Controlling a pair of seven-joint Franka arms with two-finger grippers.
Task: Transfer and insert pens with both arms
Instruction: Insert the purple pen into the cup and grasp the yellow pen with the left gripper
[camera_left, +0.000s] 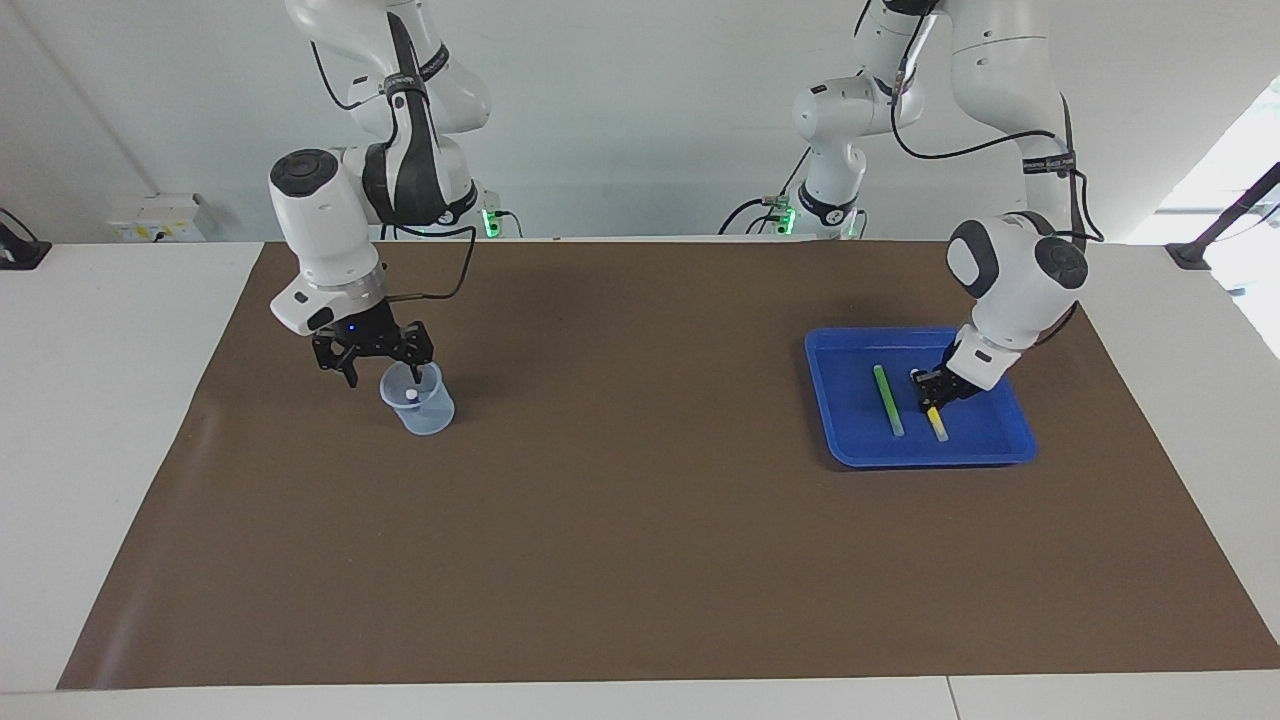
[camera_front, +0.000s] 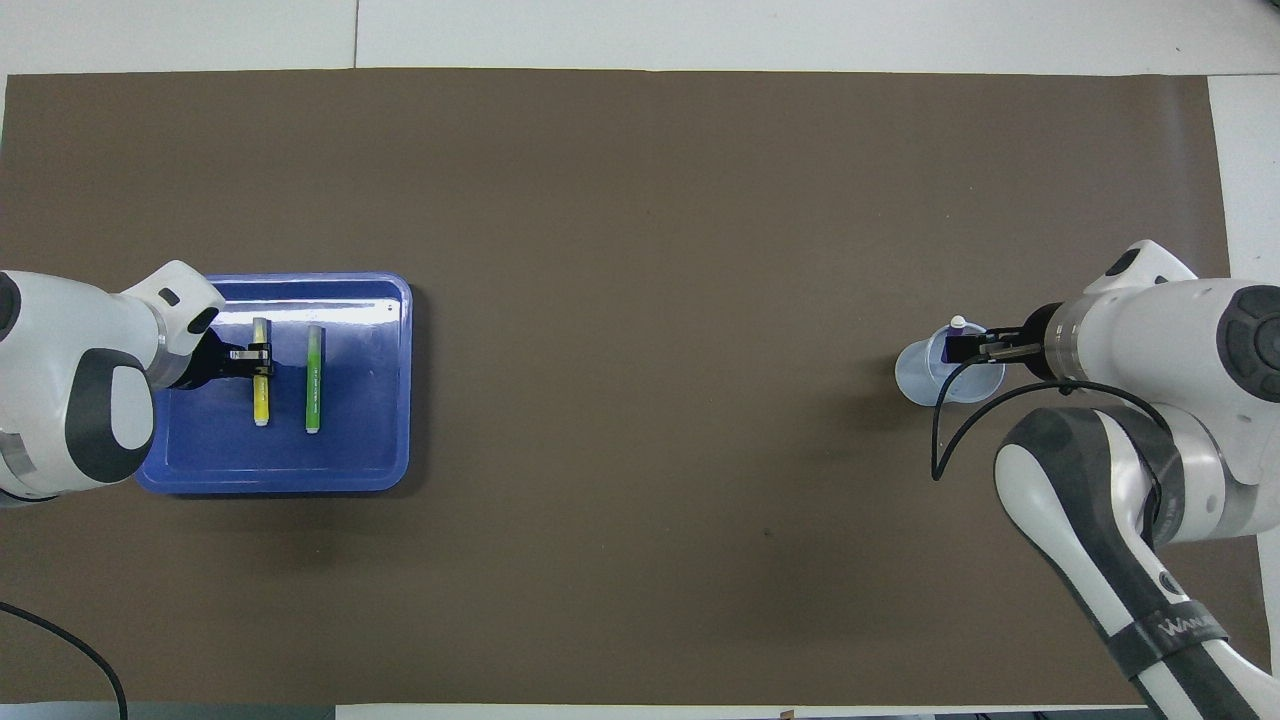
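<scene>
Your left gripper (camera_left: 932, 392) has its jaws clenched on the yellow pen (camera_left: 936, 423) in the blue tray (camera_left: 830, 400). Your right gripper (camera_left: 382, 362) hangs over the cup (camera_left: 425, 405), jaws released.

Three marker pens counted: one green pen (camera_left: 886, 398), one yellow pen (camera_left: 936, 423), one purple pen (camera_front: 957, 326). One blue tray (camera_left: 835, 437), one translucent cup (camera_left: 428, 409), one brown mat (camera_left: 640, 540). Two large arms present.

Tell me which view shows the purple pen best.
The overhead view: the purple pen shows its pale tip and purple body inside the clear cup, under the open right gripper. In the facing view only its pale tip shows.
</scene>
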